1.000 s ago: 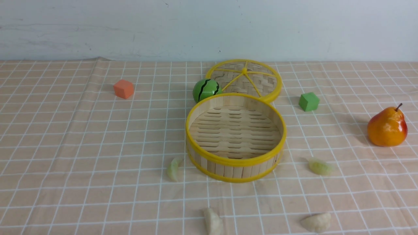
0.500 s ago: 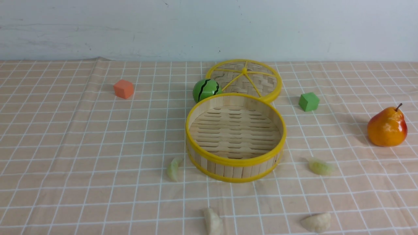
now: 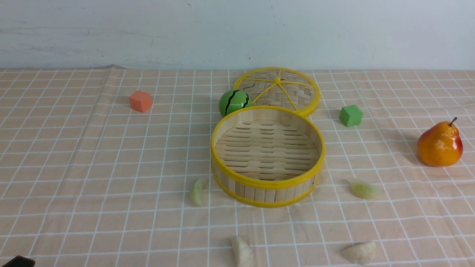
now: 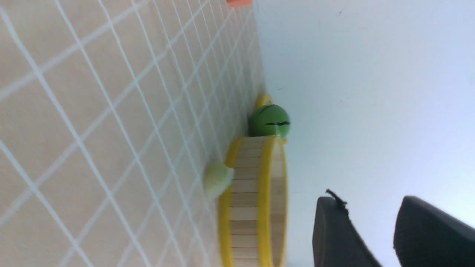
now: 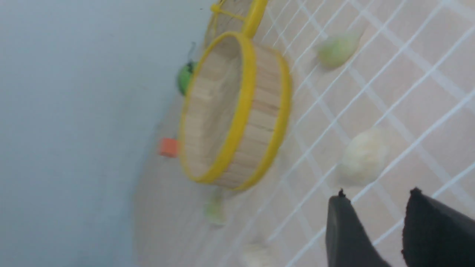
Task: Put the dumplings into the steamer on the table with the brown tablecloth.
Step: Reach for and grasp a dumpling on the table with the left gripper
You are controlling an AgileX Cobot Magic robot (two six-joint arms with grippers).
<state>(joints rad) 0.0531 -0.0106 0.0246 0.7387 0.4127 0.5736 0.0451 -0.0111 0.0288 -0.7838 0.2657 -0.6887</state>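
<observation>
Left pincer (image 4: 369, 202), 2 black tapered fingers (image 4: 334, 233), right pincer (image 5: 377, 194) alike

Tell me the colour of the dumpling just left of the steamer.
Pale translucent green. The dumpling beside the steamer shows largest in the left wrist view.

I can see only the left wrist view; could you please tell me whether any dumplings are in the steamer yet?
Observer: None; the steamer is empty.
Operator: Where are the white ones?
Observer: Both lie on the cloth on the robot's side of the steamer: the middle white dumpling near its front, the right white dumpling further right.
Operator: Is the right gripper holding anything?
Observer: No; the right gripper is open and empty, with the right white dumpling beyond its fingertips.
</observation>
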